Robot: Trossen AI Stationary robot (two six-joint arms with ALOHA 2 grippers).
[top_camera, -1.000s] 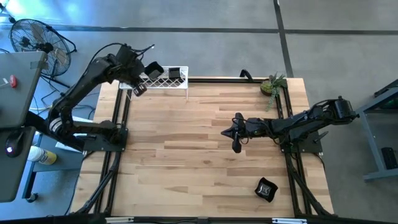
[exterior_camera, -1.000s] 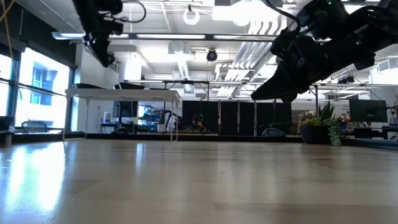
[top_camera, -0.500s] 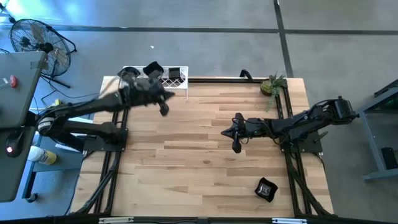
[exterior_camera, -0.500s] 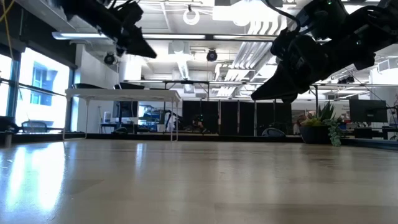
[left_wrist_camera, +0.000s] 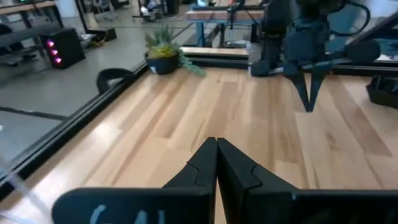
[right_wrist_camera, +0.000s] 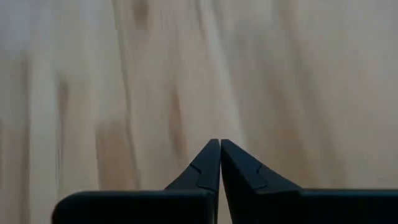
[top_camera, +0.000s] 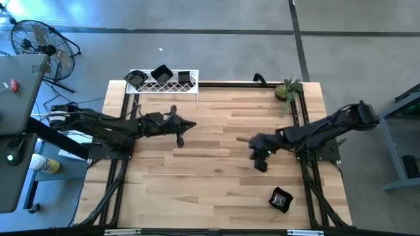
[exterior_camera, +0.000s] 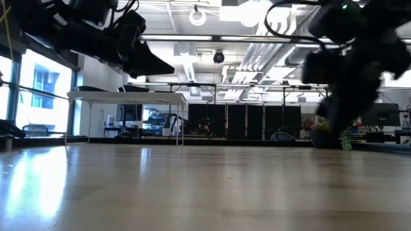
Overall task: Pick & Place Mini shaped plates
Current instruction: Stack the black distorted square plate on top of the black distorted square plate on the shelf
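Nearest the front edge of the pale wooden table [top_camera: 216, 170], toward its front right corner, one small glossy black plate [top_camera: 281, 199] lay by itself on the boards. Farther in, the right gripper [top_camera: 260, 164] hung over the right half with its fingers pressed together on nothing, the wrist view showing only bare wood beneath them. Level with it over the left half, the left gripper [top_camera: 180, 138] was likewise clenched and empty. At the far left corner stood the white wire-mesh rack [top_camera: 164, 84], with three black mini plates [top_camera: 161, 73] resting on it. By my reckoning those three plates were placed and one remained. The small green potted plant [top_camera: 287, 89] stood at the far right corner, clear of the work; nothing blocked either arm.
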